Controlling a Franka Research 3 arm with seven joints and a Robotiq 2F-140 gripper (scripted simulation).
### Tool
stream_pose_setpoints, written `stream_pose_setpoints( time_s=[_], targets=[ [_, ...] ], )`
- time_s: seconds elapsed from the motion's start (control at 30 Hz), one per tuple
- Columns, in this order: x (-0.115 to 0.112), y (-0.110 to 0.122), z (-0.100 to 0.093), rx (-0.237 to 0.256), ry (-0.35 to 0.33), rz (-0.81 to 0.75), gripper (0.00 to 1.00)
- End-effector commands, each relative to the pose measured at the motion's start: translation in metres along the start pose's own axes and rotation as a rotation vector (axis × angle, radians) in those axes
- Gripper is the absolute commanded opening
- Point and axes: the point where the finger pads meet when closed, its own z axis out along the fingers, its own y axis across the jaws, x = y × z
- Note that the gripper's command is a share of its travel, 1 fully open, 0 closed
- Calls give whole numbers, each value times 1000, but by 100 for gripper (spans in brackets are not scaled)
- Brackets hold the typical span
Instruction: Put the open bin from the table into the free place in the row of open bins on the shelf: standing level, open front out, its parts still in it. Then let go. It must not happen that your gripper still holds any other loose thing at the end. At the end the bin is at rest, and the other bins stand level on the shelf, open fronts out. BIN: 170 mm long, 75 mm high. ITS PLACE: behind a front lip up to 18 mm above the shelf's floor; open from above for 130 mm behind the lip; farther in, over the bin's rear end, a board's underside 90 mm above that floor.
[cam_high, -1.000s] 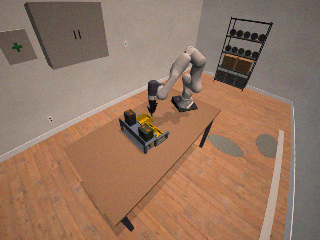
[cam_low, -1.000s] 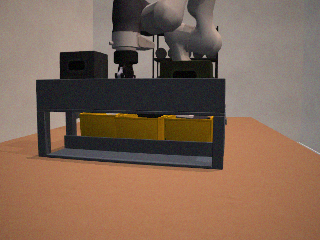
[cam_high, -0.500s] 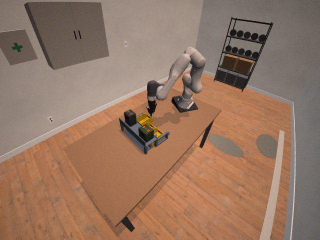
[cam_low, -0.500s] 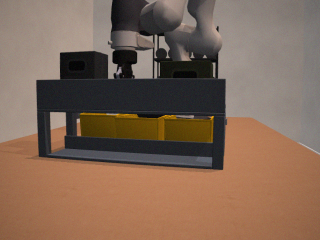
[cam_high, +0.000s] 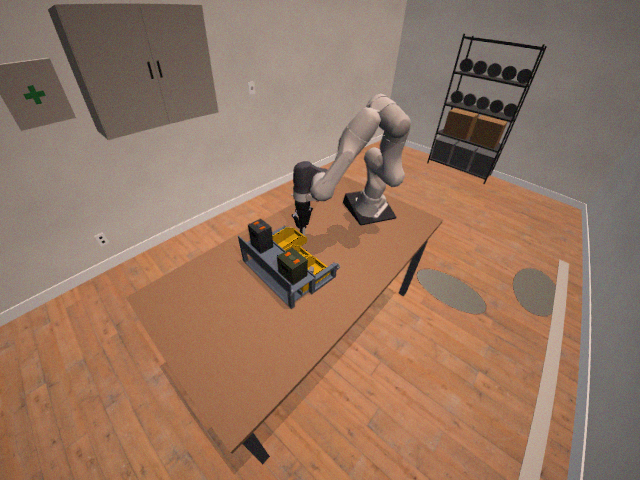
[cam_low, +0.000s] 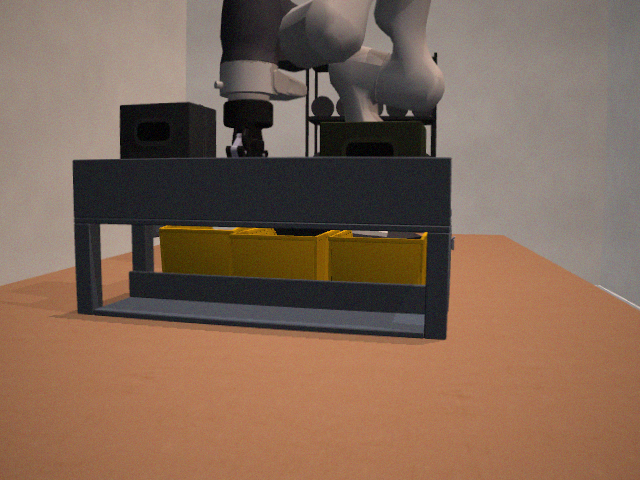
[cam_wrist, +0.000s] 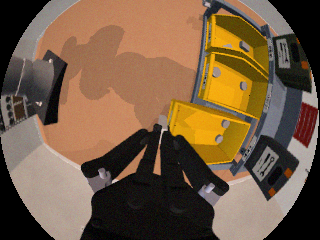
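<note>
Three yellow open bins stand in the grey shelf (cam_high: 264, 269) (cam_low: 258, 188) (cam_wrist: 199, 70). The end bin (cam_high: 289, 236) (cam_low: 193, 251) (cam_wrist: 200, 130) sits a little skewed, and its open front sticks out past the lip farther than the other two bins (cam_wrist: 230, 80) (cam_wrist: 234, 35). Small grey parts lie in it. My gripper (cam_high: 302, 226) (cam_low: 247, 148) (cam_wrist: 161, 121) is shut on nothing. It points down with its fingertips at the front edge of that end bin; I cannot tell if they touch. In the exterior view the shelf's top board hides the fingertips.
Two dark boxes (cam_high: 260, 235) (cam_high: 292, 264) (cam_low: 166, 130) (cam_low: 372, 138) stand on the shelf's top board over the bins' rear ends. The shelf stands on a brown table (cam_high: 232, 335) (cam_low: 310, 413), with the robot's base (cam_high: 368, 206) behind it.
</note>
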Motion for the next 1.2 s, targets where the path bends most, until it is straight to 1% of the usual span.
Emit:
stream_pose_setpoints(
  time_s=[0.0,1.17],
  targets=[
    [1,0,1,5,1,4,0],
    [1,0,1,5,1,4,0]
  ],
)
